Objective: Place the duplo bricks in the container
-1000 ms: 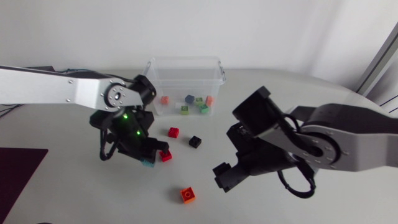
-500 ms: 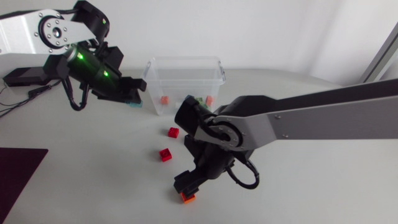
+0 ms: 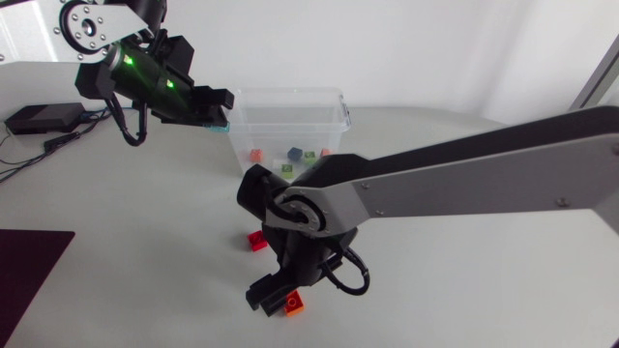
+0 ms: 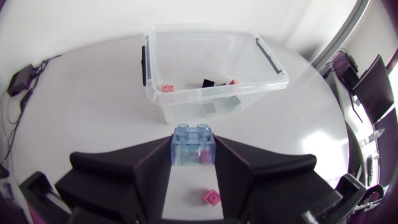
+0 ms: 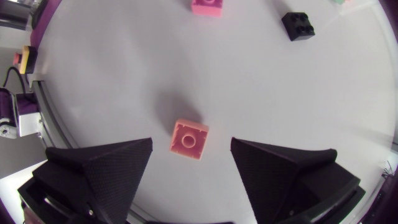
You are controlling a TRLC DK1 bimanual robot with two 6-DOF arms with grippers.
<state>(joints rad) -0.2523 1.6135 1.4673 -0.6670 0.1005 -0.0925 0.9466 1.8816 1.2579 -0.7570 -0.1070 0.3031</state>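
Observation:
My left gripper is raised beside the left end of the clear container, shut on a pale blue brick. In the left wrist view the container lies just ahead of the gripper, with several small bricks on its floor. My right arm reaches across the table. Its gripper is open over an orange brick. In the right wrist view that brick lies on the table between the fingers of the gripper, touching neither.
A red brick lies on the table left of my right arm and also shows as the red brick ahead of the right gripper. A black brick lies near it. A dark mat covers the table's left front.
My left gripper lifted the blue brick off the table and carried it up to the container's left end. My right arm swung left and came down over the orange brick, its fingers narrowing slightly.

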